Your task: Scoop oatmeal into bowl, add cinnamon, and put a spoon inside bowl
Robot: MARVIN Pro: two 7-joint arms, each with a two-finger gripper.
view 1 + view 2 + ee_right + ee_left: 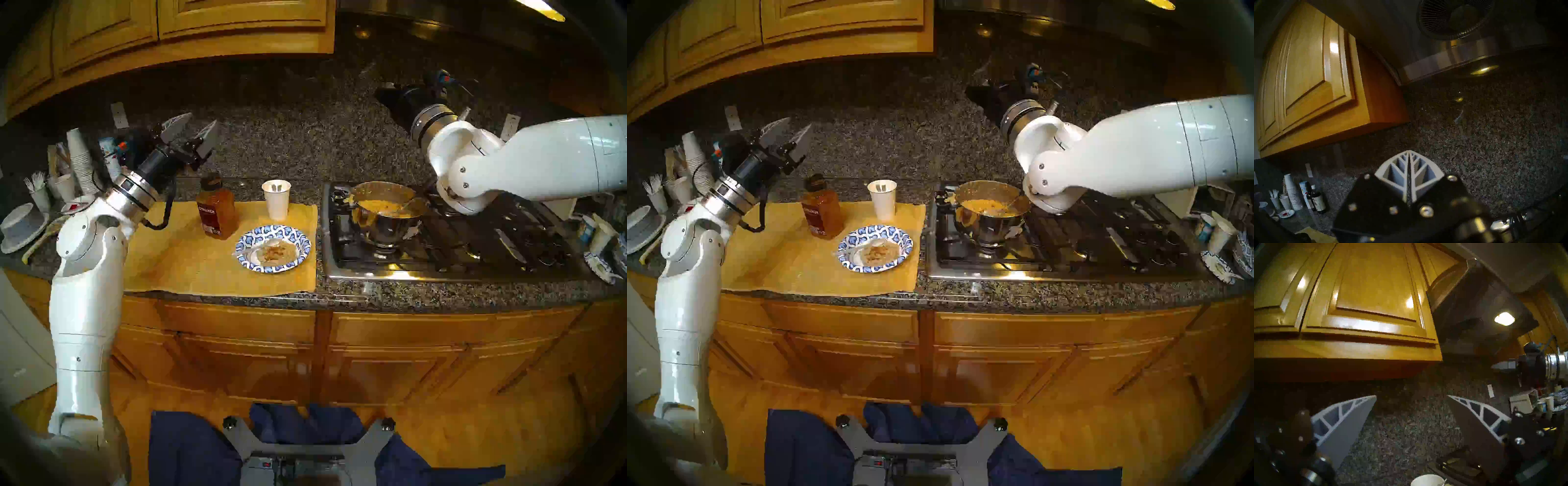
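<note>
The left claw point(198, 124) hangs released and empty above the desk point(373, 295), at about 10 o'clock from the bowl point(273, 248); the right claw point(1409, 152) is clenched on nothing, up by the backsplash. The bowl, holding oatmeal point(275, 253) dusted brown, sits on the yellow mat point(176, 264). The cinnamon point(215, 207) stands at its 10 o'clock, the cup point(277, 199) with the spoon point(279, 186) at 12, the pot point(386, 213) at 2.
</note>
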